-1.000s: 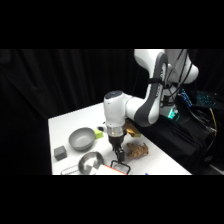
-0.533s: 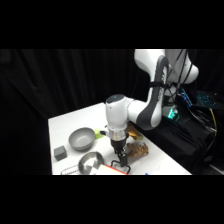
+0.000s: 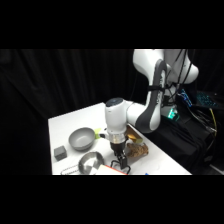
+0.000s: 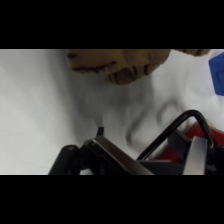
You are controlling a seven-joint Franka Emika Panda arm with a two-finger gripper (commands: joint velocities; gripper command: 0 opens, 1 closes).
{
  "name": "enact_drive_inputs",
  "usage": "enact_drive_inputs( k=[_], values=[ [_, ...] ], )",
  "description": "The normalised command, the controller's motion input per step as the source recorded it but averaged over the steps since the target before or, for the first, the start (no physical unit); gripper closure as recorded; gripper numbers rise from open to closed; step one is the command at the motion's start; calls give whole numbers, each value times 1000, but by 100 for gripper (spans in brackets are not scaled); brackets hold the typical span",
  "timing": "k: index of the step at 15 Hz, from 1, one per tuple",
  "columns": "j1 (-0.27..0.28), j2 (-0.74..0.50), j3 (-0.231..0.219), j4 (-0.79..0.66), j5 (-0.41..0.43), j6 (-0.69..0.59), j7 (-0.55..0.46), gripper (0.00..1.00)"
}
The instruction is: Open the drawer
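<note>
The hand point(image 3: 120, 166) hangs low at the front edge of the white worktop point(image 3: 67, 125), directly over the drawer point(image 3: 111, 170); I cannot tell its opening. Beside it lie a brown lumpy object point(image 3: 136, 148), a grey bowl point(image 3: 81, 138) and a dark cube point(image 3: 60, 152).

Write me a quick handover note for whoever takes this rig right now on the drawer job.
Claw: down low at the table's near edge, right at the drawer; the pictures do not show whether it is open or shut.
Drawer: mostly cut off by the side view's bottom edge; only its pale top and red-orange trim show. In the wrist view its dark bar handle arcs over the red trim, close to the claw.
Nearby: brown lumpy object just beside the claw, grey bowl, small dark grey cube.
Done: claw brought to the handle.
Left: confirm the grip, then pull. Whether the drawer is open at all cannot be told.
</note>
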Motion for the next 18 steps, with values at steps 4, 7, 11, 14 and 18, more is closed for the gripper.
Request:
enact_drive_inputs(
  k=[4,7,11,14,18],
  values=[
    [-113,18,42,43,129,123,-189,0],
    [-132,0,28,12,141,139,-208,0],
    [-163,38,49,8,166,143,-255,0],
    [-197,61,67,-8,181,162,-295,0],
    [-229,60,45,-26,158,173,-312,0]
  ],
)
